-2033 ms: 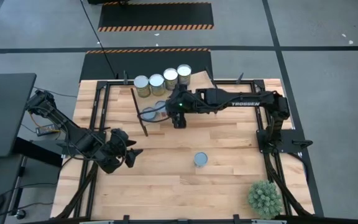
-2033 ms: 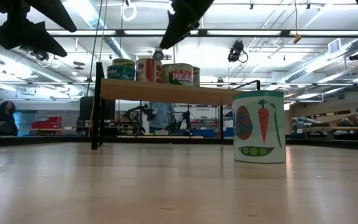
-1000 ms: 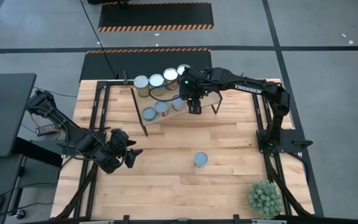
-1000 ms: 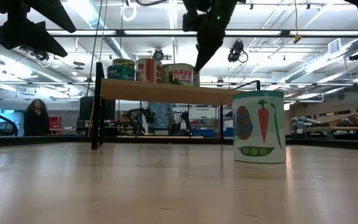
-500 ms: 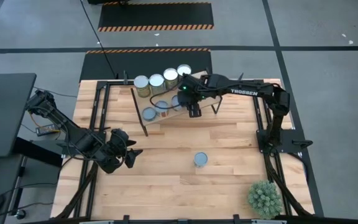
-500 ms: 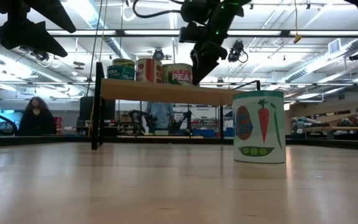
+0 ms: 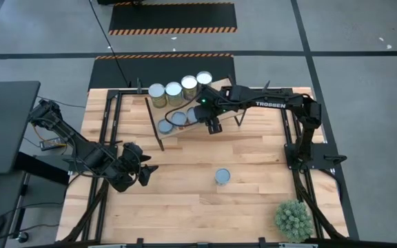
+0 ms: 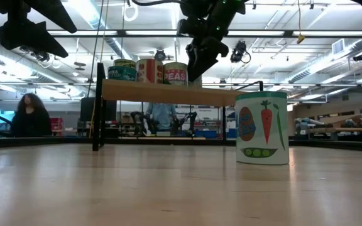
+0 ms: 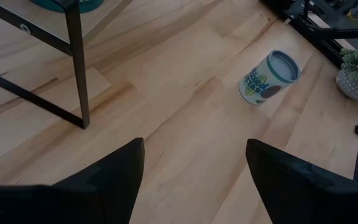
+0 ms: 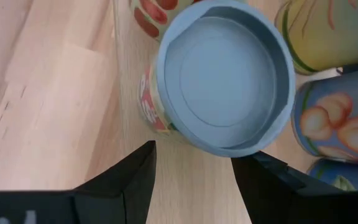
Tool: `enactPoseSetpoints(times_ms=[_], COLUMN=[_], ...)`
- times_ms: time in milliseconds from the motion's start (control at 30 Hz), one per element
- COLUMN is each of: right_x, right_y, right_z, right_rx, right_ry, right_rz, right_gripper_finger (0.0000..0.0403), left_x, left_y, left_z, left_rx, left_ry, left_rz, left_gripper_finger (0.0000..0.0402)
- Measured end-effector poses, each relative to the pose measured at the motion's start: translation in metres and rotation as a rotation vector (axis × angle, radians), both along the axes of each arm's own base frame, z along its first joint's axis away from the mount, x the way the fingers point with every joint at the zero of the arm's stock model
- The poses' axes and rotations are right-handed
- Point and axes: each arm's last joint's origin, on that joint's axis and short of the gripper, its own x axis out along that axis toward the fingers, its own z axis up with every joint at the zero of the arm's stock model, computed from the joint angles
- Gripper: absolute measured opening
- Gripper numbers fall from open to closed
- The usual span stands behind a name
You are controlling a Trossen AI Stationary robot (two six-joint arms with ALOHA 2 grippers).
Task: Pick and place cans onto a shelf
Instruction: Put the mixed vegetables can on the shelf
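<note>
The shelf (image 7: 185, 114) stands at the counter's (image 7: 185, 207) far edge carrying seven cans (image 7: 173, 90); an eighth can (image 7: 222, 176) sits alone mid-counter. The right tool (image 7: 213, 127), fingers half closed, has drifted back toward the shelf's front edge over a red-labelled can (image 10: 216, 81). The left tool (image 7: 145, 173), fingers spread, waits near the counter's left side.

Grey floor (image 7: 364, 41), hazard-striped mats (image 7: 172, 18)

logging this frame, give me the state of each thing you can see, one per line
right gripper: half closed on a blue-topped can on the shelf
left gripper: open, empty, above bare table
shelf: standing, cans on it
cans on shelf: upright
lone can: upright on the table, untouched
plant: upright at table corner
</note>
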Motion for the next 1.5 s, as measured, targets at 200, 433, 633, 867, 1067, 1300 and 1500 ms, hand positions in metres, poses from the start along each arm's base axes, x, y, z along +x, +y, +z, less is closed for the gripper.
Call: enactPoseSetpoints(times_ms=[200, 433, 633, 867, 1067, 1300, 1500], right_x=[-0.006, -0.018, -0.021, -0.024, -0.028, -0.033, -0.041], right_y=[-0.003, 0.019, 0.059, 0.106, 0.142, 0.170, 0.187], right_z=[0.002, 0.011, 0.025, 0.020, 0.017, 0.000, -0.038], right_rx=[-0.019, 0.054, 0.109, 0.265, 0.347, 0.365, 0.392], right_ry=[0.046, 0.086, 0.033, 0.083, 0.122, 0.173, 0.257], right_rz=[-0.082, -0.144, -0.118, -0.143, -0.129, -0.044, -0.005], right_gripper_finger=[0.0214, 0.0214, 0.0214, 0.0214, 0.0227, 0.0311, 0.0390], left_x=[0.000, 0.000, 0.000, 0.000, 0.000, 0.000, 0.000], left_y=[0.000, 0.000, 0.000, 0.000, -0.001, -0.001, -0.001], left_z=[0.000, 0.000, 0.000, 0.000, -0.001, -0.001, -0.001], left_rx=[-0.019, -0.013, 0.013, 0.018, 0.019, 0.020, 0.020], left_ry=[-0.007, -0.006, 0.004, 0.007, 0.030, 0.030, 0.030], left_rz=[0.014, 0.009, -0.012, -0.015, -0.049, -0.050, -0.050], left_gripper_finger=[0.0286, 0.0286, 0.0286, 0.0286, 0.0286, 0.0286, 0.0286])
